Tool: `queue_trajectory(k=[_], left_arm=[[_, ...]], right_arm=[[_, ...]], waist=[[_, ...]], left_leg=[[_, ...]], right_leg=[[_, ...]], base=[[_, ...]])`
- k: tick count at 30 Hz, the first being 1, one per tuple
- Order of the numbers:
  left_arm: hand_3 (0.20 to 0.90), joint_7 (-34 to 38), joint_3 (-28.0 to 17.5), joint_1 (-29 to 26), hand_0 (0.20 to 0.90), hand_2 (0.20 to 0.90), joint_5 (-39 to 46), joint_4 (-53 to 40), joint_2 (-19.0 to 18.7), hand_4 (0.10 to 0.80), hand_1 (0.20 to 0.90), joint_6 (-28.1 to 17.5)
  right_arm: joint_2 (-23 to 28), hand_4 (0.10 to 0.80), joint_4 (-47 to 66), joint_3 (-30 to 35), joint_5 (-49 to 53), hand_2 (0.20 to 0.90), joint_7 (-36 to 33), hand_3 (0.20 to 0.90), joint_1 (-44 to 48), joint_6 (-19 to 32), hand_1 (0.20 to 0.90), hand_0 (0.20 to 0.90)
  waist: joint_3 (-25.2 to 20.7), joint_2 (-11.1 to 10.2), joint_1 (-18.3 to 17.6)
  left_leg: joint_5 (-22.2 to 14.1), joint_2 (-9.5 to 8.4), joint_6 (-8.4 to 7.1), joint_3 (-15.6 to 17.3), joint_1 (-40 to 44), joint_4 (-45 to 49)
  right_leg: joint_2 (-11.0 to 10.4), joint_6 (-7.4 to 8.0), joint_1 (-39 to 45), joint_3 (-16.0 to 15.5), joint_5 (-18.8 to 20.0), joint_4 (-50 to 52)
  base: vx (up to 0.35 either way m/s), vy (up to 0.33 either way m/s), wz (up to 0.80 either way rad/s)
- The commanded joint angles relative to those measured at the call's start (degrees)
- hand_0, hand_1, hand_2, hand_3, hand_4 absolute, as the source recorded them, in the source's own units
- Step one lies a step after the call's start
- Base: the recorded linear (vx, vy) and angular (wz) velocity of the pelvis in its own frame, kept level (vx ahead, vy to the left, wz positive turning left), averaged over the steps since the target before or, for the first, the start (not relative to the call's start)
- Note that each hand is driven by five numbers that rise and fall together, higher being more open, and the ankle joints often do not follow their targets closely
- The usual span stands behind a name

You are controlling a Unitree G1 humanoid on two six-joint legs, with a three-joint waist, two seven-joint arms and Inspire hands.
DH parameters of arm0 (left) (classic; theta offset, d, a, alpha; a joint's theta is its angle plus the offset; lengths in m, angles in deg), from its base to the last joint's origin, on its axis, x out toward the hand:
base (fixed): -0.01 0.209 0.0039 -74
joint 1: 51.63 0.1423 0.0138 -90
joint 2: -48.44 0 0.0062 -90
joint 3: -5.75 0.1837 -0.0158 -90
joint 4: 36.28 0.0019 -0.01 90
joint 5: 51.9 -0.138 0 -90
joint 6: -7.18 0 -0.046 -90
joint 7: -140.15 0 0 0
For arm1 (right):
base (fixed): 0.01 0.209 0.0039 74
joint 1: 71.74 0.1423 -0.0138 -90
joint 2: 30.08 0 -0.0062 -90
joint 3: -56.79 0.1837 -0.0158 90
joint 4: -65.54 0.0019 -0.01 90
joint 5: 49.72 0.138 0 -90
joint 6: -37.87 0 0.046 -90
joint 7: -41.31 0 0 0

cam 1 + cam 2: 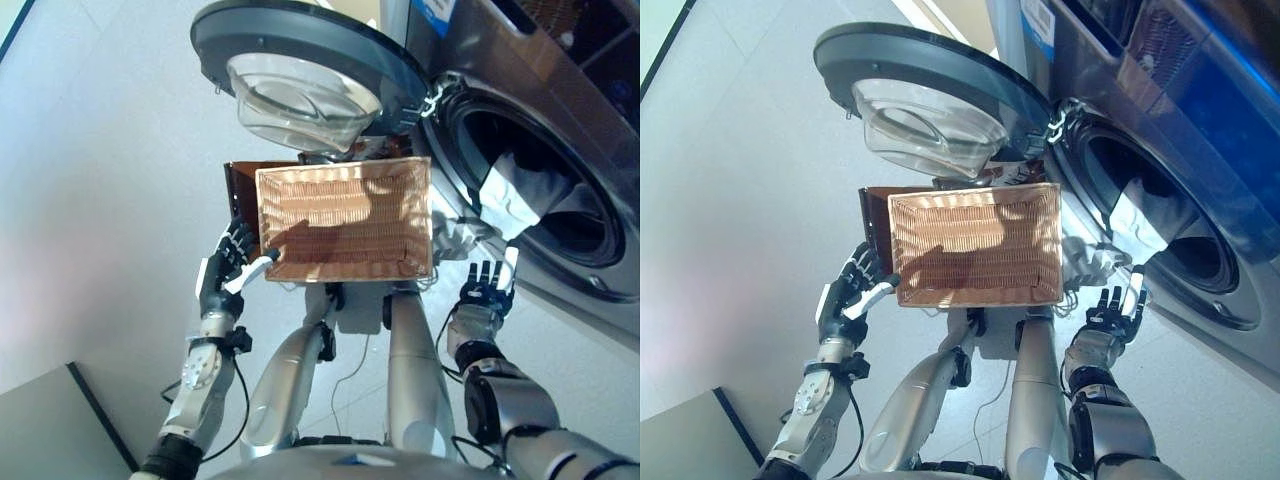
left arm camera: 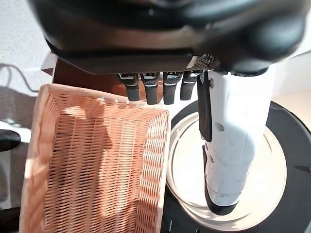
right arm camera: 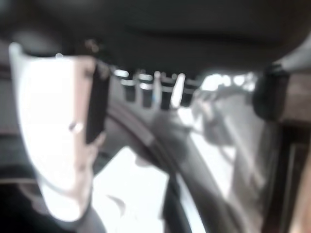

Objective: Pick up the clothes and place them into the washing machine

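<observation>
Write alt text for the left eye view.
Clothes hang out of the open washer drum at right. An empty wicker basket sits before it, the left hand at its edge, the right hand open below the clothes.

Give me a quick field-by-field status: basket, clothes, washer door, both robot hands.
basket: wicker basket, nothing visible inside, on a brown stand in front of the washer
clothes: grey and white garment hanging out over the lower rim of the drum opening, partly inside
washer door: door swung fully open, above the basket in the head views
left robot hand: left robot hand open, at the basket's left edge, holding nothing
right robot hand: right robot hand open, fingers straight, just below the hanging garment, holding nothing
</observation>
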Motion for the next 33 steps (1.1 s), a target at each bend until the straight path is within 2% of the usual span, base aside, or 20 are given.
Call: queue_trajectory(k=[1, 18, 26, 27, 28, 29, 30, 31, 33], left_arm=[[0.900, -0.6, -0.8, 2.4, 0.900, 0.900, 0.4, -5.7, -1.8, 0.800, 0.900, -5.0], [0.900, -2.0, 0.0, 2.1, 0.900, 0.900, 1.1, -11.1, -4.2, 0.800, 0.900, -5.6], [0.900, -2.5, 0.2, 1.8, 0.900, 0.900, 1.6, -11.3, -4.3, 0.800, 0.900, -5.5], [0.900, -2.6, 0.2, 1.9, 0.900, 0.900, 1.7, -11.4, -4.3, 0.800, 0.900, -5.5], [0.900, -2.5, 0.2, 1.8, 0.900, 0.900, 1.5, -11.5, -4.4, 0.800, 0.900, -5.4], [0.900, -2.5, 0.2, 1.8, 0.900, 0.900, 1.5, -11.5, -4.3, 0.800, 0.900, -5.4], [0.900, -2.4, 0.1, 1.7, 0.900, 0.900, 1.4, -11.6, -4.4, 0.800, 0.900, -5.4], [0.900, -2.3, 0.0, 1.8, 0.900, 0.900, 1.3, -11.8, -4.5, 0.800, 0.900, -5.4], [0.900, -2.4, -0.1, 1.7, 0.900, 0.900, 1.4, -12.1, -4.6, 0.800, 0.900, -5.3]], right_arm=[[1.3, 0.800, 1.2, 0.9, -0.1, 0.900, 0.4, 0.900, -1.3, 4.0, 0.900, 0.900], [6.4, 0.800, 0.6, -0.5, -1.4, 0.900, 0.0, 0.900, 6.2, 3.6, 0.900, 0.900], [7.2, 0.800, 1.4, -1.7, -1.7, 0.900, 0.6, 0.900, 7.4, 3.4, 0.900, 0.900], [7.3, 0.773, 1.4, -1.7, -1.7, 0.862, 0.6, 0.862, 7.6, 3.4, 0.862, 0.862], [7.4, 0.541, 0.9, -1.9, -1.8, 0.538, 0.5, 0.538, 8.1, 3.3, 0.538, 0.538], [7.4, 0.541, 0.9, -1.9, -1.8, 0.538, 0.5, 0.538, 8.2, 3.3, 0.538, 0.538], [7.5, 0.461, 0.6, -2.0, -2.0, 0.425, 0.3, 0.425, 8.5, 3.2, 0.425, 0.425], [7.5, 0.300, 0.3, -2.1, -2.2, 0.200, 0.1, 0.200, 8.6, 3.2, 0.200, 0.200], [7.3, 0.300, -0.2, -2.7, -2.6, 0.200, -0.3, 0.200, 9.3, 2.8, 0.200, 0.200]], waist=[[-1.9, 1.4, 0.6], [-1.3, 3.4, 1.7], [-1.9, 3.1, 2.0], [-2.0, 3.1, 2.0], [-2.1, 3.2, 2.2], [-2.1, 3.2, 2.2], [-2.2, 3.2, 2.3], [-2.2, 3.2, 2.5], [-2.2, 3.2, 2.8]], left_leg=[[-3.3, -1.48, -1.03, -0.9, -6.6, 4.2], [-1.3, -1.08, -1.46, -1.0, -9.4, 2.0], [-1.2, -1.13, -1.59, -1.1, -9.5, 1.4], [-1.1, -1.17, -1.59, -1.1, -9.6, 1.3], [-1.1, -1.22, -1.58, -1.2, -9.6, 1.3], [-1.1, -1.23, -1.58, -1.2, -9.7, 1.3], [-1.1, -1.25, -1.58, -1.2, -9.8, 1.2], [-1.1, -1.27, -1.57, -1.2, -9.8, 1.1], [-1.0, -1.27, -1.59, -1.2, -9.8, 1.0]], right_leg=[[1.6, -1.58, -3.5, -2.2, 0.4, -1.0], [1.6, -2.07, -7.0, -2.7, -0.7, 0.3], [1.5, -1.96, -7.6, -3.1, -0.8, 0.5], [1.5, -1.95, -7.7, -3.1, -0.8, 0.5], [1.5, -1.95, -7.9, -3.1, -0.9, 0.7], [1.5, -1.95, -7.9, -3.1, -0.9, 0.7], [1.5, -1.95, -8.0, -3.1, -0.9, 0.7], [1.4, -1.96, -8.1, -3.2, -1.0, 0.7], [1.4, -2.00, -8.2, -3.2, -1.0, 0.7]], base=[[0.000, 0.000, 0.00], [0.002, -0.024, 0.05], [0.014, -0.009, 0.03], [0.014, 0.006, 0.04], [0.000, 0.000, 0.00], [0.000, 0.000, 0.00], [0.000, 0.000, 0.00], [0.000, 0.000, 0.00], [0.000, 0.000, 0.00]])
